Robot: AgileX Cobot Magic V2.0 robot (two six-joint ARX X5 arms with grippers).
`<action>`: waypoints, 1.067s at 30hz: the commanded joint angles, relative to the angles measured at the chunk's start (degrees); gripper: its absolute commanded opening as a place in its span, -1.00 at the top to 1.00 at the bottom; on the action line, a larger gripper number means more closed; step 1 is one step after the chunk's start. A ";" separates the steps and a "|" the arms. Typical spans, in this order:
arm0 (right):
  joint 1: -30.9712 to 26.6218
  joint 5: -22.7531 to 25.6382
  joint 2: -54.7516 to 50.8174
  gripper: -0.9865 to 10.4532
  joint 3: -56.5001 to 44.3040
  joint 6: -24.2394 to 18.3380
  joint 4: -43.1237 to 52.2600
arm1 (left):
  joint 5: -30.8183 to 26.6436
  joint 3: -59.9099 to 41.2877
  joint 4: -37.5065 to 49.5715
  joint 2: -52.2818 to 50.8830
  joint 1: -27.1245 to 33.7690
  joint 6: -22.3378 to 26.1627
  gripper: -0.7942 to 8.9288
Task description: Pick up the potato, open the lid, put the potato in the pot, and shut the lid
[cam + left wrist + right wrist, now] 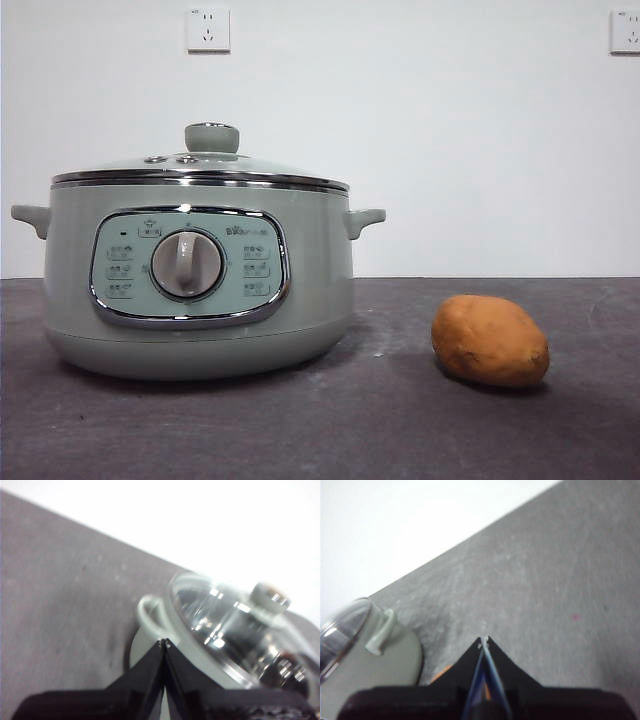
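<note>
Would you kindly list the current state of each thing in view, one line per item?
lid: closed, seated on the pot.
pot: upright on the table, covered.
potato: lying on the table beside the pot, apart from it, not held.
left end effector: shut, empty, in the air short of the pot.
right end effector: shut, empty, above the table near the pot.
</note>
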 commanded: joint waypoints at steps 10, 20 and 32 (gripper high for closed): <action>-0.09 -1.53 16.31 0.84 16.20 -9.66 0.20 | 4.79 17.16 -4.79 15.28 0.13 8.11 0.85; -0.09 -18.10 33.22 0.83 31.26 -17.51 -9.60 | 19.37 31.12 -10.73 30.88 0.13 10.75 0.85; -0.07 -27.98 43.25 -0.13 36.48 -21.20 -15.74 | 30.47 34.29 -11.43 38.29 0.02 10.64 0.23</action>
